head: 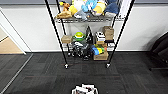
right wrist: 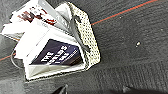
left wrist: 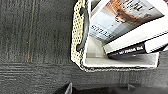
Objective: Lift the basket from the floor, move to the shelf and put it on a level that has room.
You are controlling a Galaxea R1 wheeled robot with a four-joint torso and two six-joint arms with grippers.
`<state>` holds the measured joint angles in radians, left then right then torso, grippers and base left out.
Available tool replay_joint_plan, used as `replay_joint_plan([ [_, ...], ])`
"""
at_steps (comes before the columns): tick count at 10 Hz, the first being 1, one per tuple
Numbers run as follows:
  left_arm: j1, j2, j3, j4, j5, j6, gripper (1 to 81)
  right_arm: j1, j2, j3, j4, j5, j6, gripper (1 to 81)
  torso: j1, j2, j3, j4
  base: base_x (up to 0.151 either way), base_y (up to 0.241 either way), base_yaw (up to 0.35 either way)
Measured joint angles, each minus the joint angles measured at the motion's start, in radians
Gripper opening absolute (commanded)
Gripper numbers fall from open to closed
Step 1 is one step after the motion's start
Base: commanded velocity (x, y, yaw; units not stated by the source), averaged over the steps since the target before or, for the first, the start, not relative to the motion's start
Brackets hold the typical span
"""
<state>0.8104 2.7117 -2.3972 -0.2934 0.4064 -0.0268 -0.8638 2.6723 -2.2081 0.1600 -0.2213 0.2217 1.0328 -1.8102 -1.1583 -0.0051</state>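
Several books (left wrist: 120, 25) fill cream woven basket with checkered weave and dark handle (left wrist: 79, 37), sitting on dark grey carpet (head: 37, 72), well short of tall black wire rack (head: 87, 35). Open carpet between basket (head: 84, 90) and rack. Rack tiers: plush toys (head: 87, 8) up top, brown cardboard boxes (head: 101, 56) below. Finger state, both grippers: cannot tell. Basket (right wrist: 87, 42) close below both wrists.

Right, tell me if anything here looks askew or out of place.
The books in the basket on the floor lie tilted and jumbled, some poking past its rim. On the shelf, the plush toys are heaped loosely. Nothing looks spilled or damaged.
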Motion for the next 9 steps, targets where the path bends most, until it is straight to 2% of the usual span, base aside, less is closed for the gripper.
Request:
replay_joint_plan([
  [1, -0.004, -0.001, 0.000, -0.004, 0.016, 0.000, 81.1, 0.017, 0.000, 0.000, 0.003, 0.002, 0.000, 81.1, 0.019, -0.029, -0.027, 0.000, 0.000, 0.000, 0.000],
  [3, -0.017, -0.003, 0.000, -0.010, 0.032, 0.000, 81.1, 0.039, 0.008, -0.003, 0.004, 0.001, 0.000, 81.1, 0.052, -0.081, -0.045, 0.000, 0.000, 0.000, 0.000],
  [7, -0.035, 0.009, -0.002, -0.014, 0.038, 0.000, 81.1, 0.081, 0.054, -0.018, 0.005, -0.020, 0.000, 81.1, 0.137, -0.215, -0.048, 0.000, 0.000, 0.000, 0.000],
  [9, -0.034, 0.009, -0.003, -0.018, 0.039, 0.000, 81.1, 0.080, 0.100, -0.091, 0.005, -0.053, 0.000, 81.1, 0.179, -0.283, -0.049, 0.000, 0.000, 0.000, 0.000],
])
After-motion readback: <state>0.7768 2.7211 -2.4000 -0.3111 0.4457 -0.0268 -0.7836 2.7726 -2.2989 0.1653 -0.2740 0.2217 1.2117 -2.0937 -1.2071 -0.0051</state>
